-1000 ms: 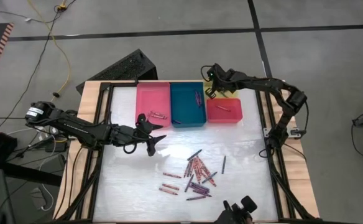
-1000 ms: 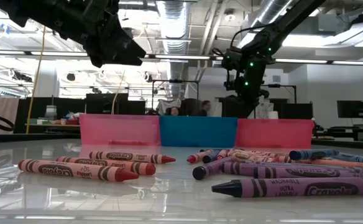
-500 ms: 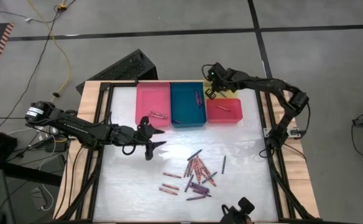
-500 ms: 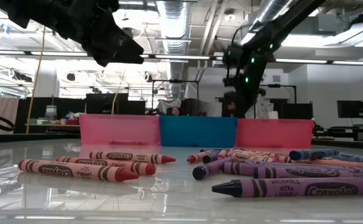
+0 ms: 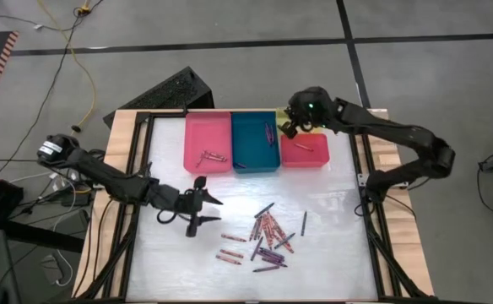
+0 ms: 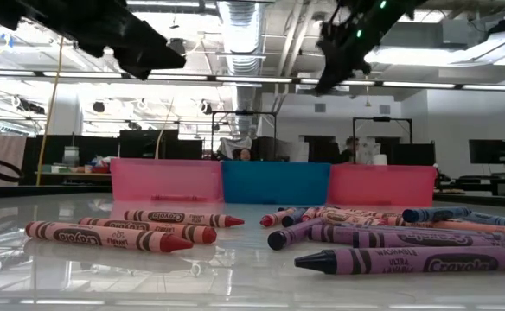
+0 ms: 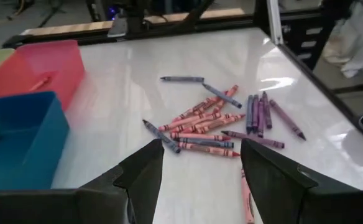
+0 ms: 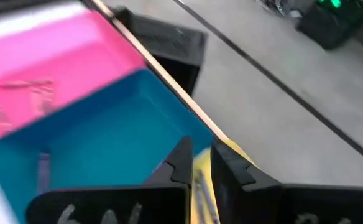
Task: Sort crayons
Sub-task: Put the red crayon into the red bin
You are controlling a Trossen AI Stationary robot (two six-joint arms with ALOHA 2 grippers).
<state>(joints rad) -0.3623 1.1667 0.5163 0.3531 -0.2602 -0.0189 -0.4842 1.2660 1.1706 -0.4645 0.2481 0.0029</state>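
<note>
Several loose crayons point(image 5: 268, 236) in red, purple and grey-blue lie flat on the white table, right of centre and toward the near edge; the same crayons point(image 7: 219, 121) also show in the left wrist view. My left gripper point(image 5: 200, 207) hangs open above the table, left of the heap, with nothing between its fingers point(image 7: 147, 171). My right gripper point(image 5: 295, 125) is high over the far trays, where the teal tray point(image 8: 101, 155) meets the yellow tray point(image 8: 231, 152). Its fingers point(image 8: 181, 158) stand a narrow gap apart, with nothing between them.
Along the far edge stand a pink tray point(image 5: 197, 135), a teal tray point(image 5: 251, 148) and a red tray point(image 5: 314, 156), the first two with a few crayons in them, the last with only one; the right arm partly hides a yellow tray point(image 5: 318, 128) behind the red one. Black frame rails point(image 5: 373, 228) border the table.
My left gripper has moved toward the table's near edge and turned toward the crayon heap, staying open. My right gripper has risen well above the far trays and tipped, while its arm swung out toward the table's right edge. The crayons have not moved.
</note>
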